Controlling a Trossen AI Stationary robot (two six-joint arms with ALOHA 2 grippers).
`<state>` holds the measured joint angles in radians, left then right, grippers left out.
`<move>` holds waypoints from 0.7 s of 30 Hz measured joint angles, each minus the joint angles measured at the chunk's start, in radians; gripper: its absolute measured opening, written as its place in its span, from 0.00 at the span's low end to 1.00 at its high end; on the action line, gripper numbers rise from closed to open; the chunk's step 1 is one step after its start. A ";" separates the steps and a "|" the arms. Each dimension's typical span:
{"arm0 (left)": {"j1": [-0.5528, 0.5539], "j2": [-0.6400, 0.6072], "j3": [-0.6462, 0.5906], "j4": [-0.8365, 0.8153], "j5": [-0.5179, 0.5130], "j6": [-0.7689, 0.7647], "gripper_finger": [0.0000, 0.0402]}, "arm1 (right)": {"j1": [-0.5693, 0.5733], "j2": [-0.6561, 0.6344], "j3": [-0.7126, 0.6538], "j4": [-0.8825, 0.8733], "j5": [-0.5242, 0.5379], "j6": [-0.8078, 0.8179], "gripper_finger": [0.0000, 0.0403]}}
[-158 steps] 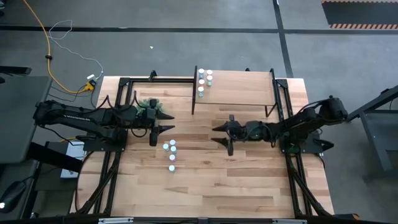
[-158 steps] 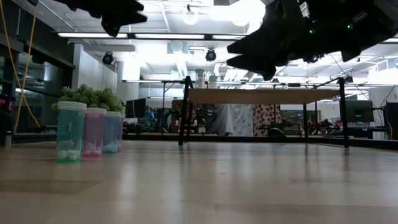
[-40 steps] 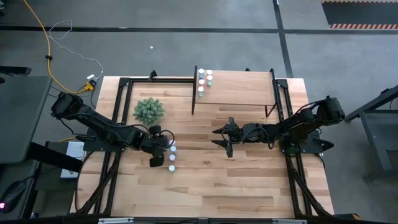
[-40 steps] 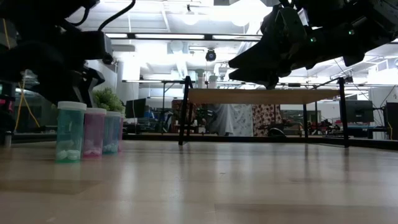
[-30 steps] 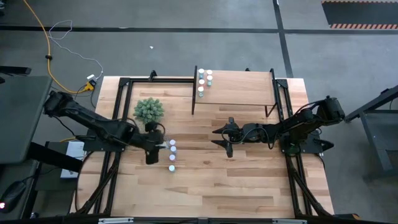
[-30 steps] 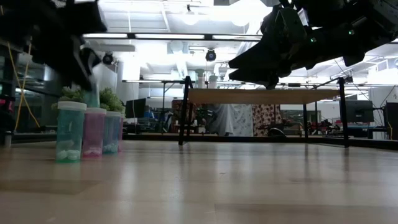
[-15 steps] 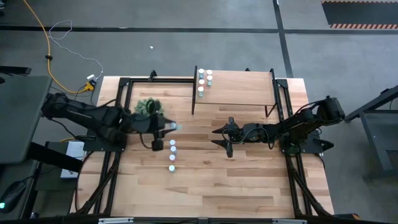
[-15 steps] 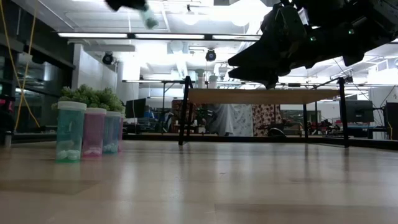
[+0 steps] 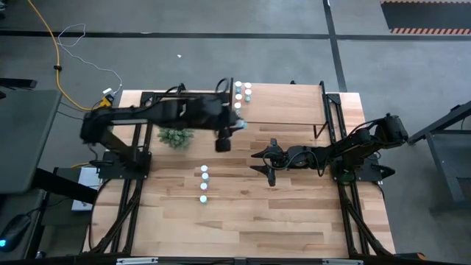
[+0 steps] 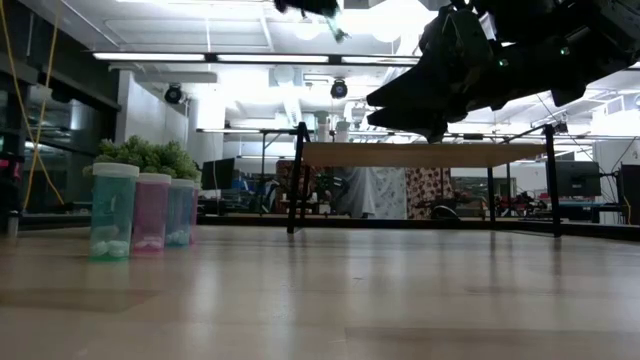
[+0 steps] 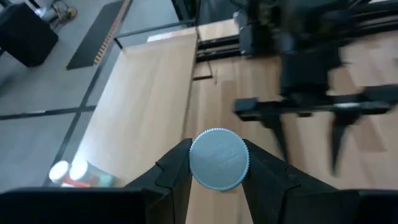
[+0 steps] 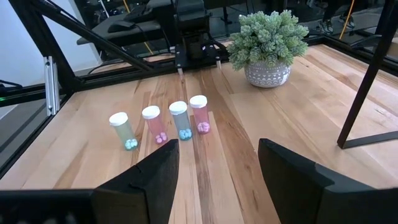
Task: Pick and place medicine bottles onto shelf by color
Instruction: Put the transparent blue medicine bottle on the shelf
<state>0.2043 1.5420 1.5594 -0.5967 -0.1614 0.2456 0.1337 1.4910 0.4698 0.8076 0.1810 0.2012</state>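
My left gripper [image 9: 235, 125] hangs high over the table beside the shelf's [image 9: 283, 103] left end, shut on a medicine bottle [image 11: 219, 158] whose round pale cap faces the wrist camera. The bottle's body is hidden behind the cap. Several bottles [image 9: 242, 94] stand at the shelf's left end. Several more [image 12: 168, 124], teal, pink and blue, stand upright in a row on the table. My right gripper [image 9: 263, 163] waits open above the table's middle, pointing at that row. My left gripper pinches the bottle between its two fingers [image 11: 177, 168], one on each side just behind the cap's rim [image 11: 194, 163]. The cap end points back toward the wrist, so the bottle lies roughly along the fingers. It is lifted clear of table and shelf.
A bushy green plant in a white pot [image 9: 175, 136] stands left of the shelf, under my left arm. The shelf board sits on thin black legs [image 10: 296, 180] above the table. Bare wood [image 9: 294, 213] lies toward the near edge.
My left gripper has risen steeply from the row of bottles on the table with one bottle in its fingers. It has swung toward the far edge and right, up to the shelf's left end, rolling as it went. The bottle is now lifted well clear.
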 joint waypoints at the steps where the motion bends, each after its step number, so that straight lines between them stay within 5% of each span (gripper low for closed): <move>1: 0.019 0.034 0.037 -0.017 0.013 0.012 0.27 | 0.000 0.000 0.000 0.000 0.000 0.000 0.52; 8: 0.143 0.246 0.231 -0.125 0.032 0.078 0.28 | 0.000 0.000 0.000 -0.002 0.000 0.000 0.52; 21: 0.278 0.364 0.258 -0.118 0.076 0.099 0.28 | 0.000 0.000 0.000 -0.002 0.000 0.000 0.52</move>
<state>0.4821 1.9060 1.8179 -0.7149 -0.0857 0.3443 0.1336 1.4910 0.4698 0.8051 0.1810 0.2008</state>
